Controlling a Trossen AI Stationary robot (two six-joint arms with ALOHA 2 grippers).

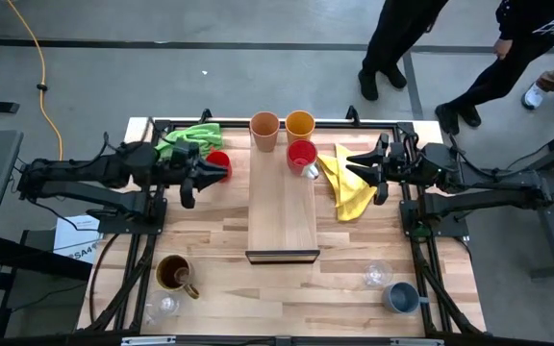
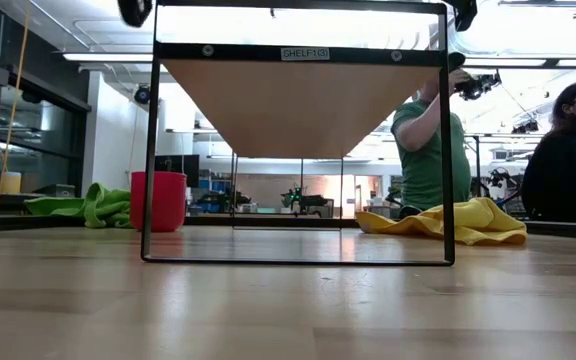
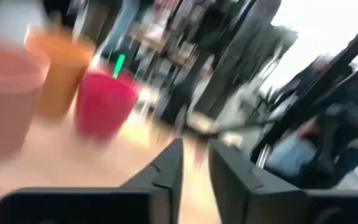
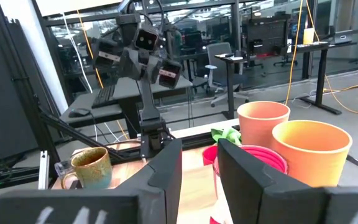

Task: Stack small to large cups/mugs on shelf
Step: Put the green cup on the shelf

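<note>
Currently, left gripper (image 1: 203, 180) sits beside a red cup (image 1: 218, 162), fingers slightly parted, gripping nothing. Right gripper (image 1: 358, 165), narrowly parted, hovers over the yellow cloth (image 1: 346, 188).

The long light-wood shelf board with a dark front edge (image 1: 282, 207) sits mid-table. At its far end stand a peach tumbler (image 1: 264, 130) and an orange tumbler (image 1: 299, 124) side by side, with a red mug (image 1: 302, 157) just in front. A red cup (image 1: 217, 164) sits off to the left. Near edge – glazed brown mug (image 1: 173, 274), small clear glass (image 1: 164, 307), second clear glass (image 1: 377, 274), grey-blue mug (image 1: 399, 297) – all upright.
</note>
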